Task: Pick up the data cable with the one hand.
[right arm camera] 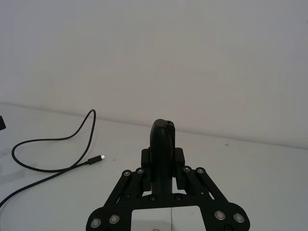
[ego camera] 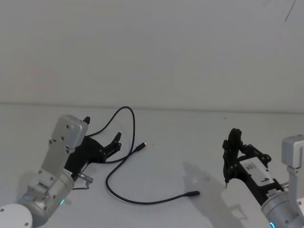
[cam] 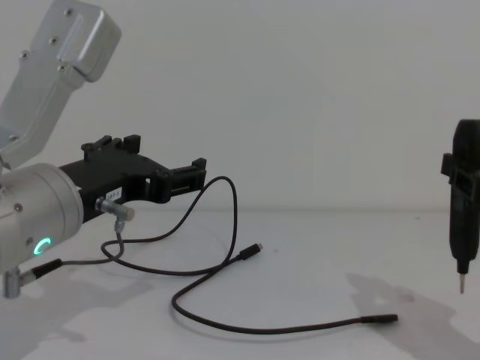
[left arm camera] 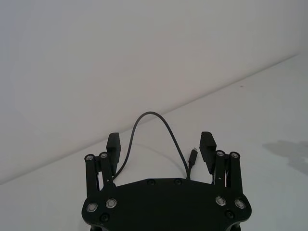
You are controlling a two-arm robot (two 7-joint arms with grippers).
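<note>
Nearest, on the white table [ego camera: 190,147]: the slim stiff plug [ego camera: 193,193] of the data cable [left arm camera: 154,114], lying flat near the middle, between the two arms. From there, a low black curve running left and back round into a loop, crossing another stretch of itself near the other end. Off to the left, beside the silver wrist [cam: 37,210] with its green ring light, a short grey wire [cam: 82,260] with metal screw ends.

Next out, the left gripper [left arm camera: 160,147]: held off the table, roughly level, pointing forward and toward the middle. Spread wide, fingers [left arm camera: 208,147] well apart, nothing gripped. Seen from its wrist, two strands of the cable running in between the fingers and under the palm; touching or not, cannot tell. Small flat plug [ego camera: 143,146] just past the fingertips, down on the table, a little to their right.

On the right, well apart from the cable, a black screwdriver-like tool in the right gripper [right arm camera: 161,132]: upright, thin tip down, hovering above the table. Fingers closed around the tool, holding it.

Farthest, the cable's tall arch, standing up off the table beyond the left gripper, toward the plain white wall [ego camera: 152,47].
</note>
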